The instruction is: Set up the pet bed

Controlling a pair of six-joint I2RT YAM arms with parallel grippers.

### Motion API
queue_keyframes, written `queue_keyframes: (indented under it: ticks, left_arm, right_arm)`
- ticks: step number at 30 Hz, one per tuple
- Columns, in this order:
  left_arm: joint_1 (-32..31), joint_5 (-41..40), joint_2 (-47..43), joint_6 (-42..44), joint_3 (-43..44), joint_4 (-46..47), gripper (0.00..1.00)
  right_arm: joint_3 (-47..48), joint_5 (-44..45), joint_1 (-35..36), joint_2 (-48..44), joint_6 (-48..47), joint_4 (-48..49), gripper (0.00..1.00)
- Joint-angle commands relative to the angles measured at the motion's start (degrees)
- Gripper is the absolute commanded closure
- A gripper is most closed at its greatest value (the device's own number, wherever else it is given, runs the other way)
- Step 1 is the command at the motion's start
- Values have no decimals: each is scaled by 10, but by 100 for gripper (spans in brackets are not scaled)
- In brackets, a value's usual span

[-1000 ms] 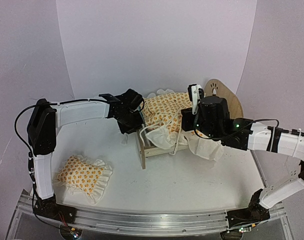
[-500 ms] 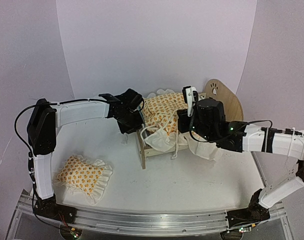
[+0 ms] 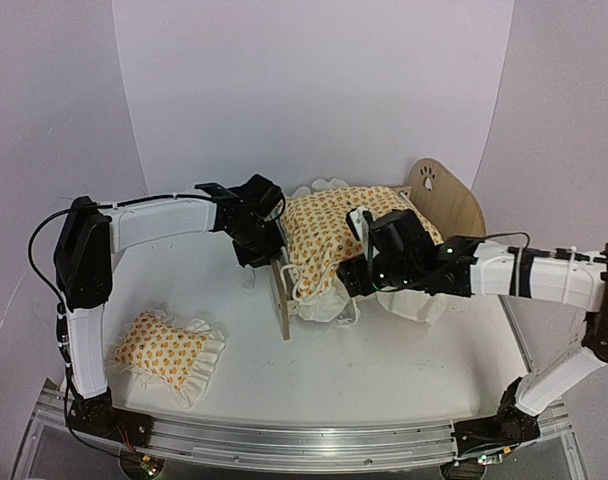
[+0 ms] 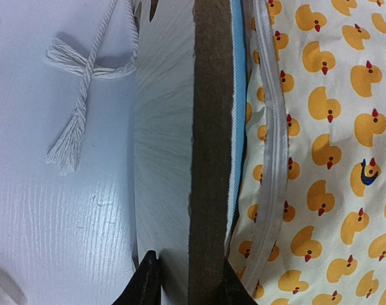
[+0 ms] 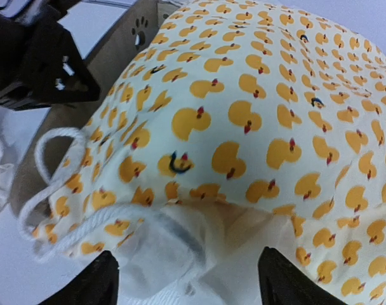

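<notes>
The pet bed (image 3: 281,300) stands mid-table, its plywood footboard (image 4: 212,127) facing front-left and its rounded headboard (image 3: 446,195) with a paw cut-out at the back right. A strip of blue mattress (image 4: 239,95) shows beside the footboard. The duck-print ruffled blanket (image 3: 334,225) covers the bed. My left gripper (image 3: 267,245) is shut on the footboard's top edge (image 4: 188,259). My right gripper (image 3: 356,270) hovers open over the blanket's near ruffled edge (image 5: 190,267), fingers wide apart and the white ruffle lying loose between them.
A matching ruffled pillow (image 3: 169,350) lies at the front left of the table. A white tasselled cord (image 4: 79,95) lies on the table beside the footboard. The blanket's white underside (image 3: 414,300) spills off the bed's front side.
My right gripper has moved left and down and opened, letting go of the blanket's edge, which now drapes over the foot end. The left gripper has kept its hold.
</notes>
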Motion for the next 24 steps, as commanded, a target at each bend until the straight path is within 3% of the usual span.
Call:
queue_keyframes:
  ticks: [1,6,8,11,14,17,24]
  left_arm:
    - [4,57,-47,-8,50,17,100]
    - [5,75,-48,7,70,17,100]
    - [5,74,-51,18,81,16,100]
    - [7,68,-58,26,87,16,100]
    - [7,77,-58,28,92,16,100]
    - [7,87,-56,35,104,16,100]
    - [8,82,-59,53,141,15,100]
  right_arm:
    - [-49,-128,38,-111,18,-4,18]
    - [-138,-274,67,-138,12,116,17]
    - [-178,-292,72,-121,16,203,28]
    - [-242,-262,73,-80,44,353,59]
    - [-274,-236,74,-19,55,511,75]
    - [-260,-195,96,47,28,573,84]
    - [-250,-73,126,158,-23,701,86]
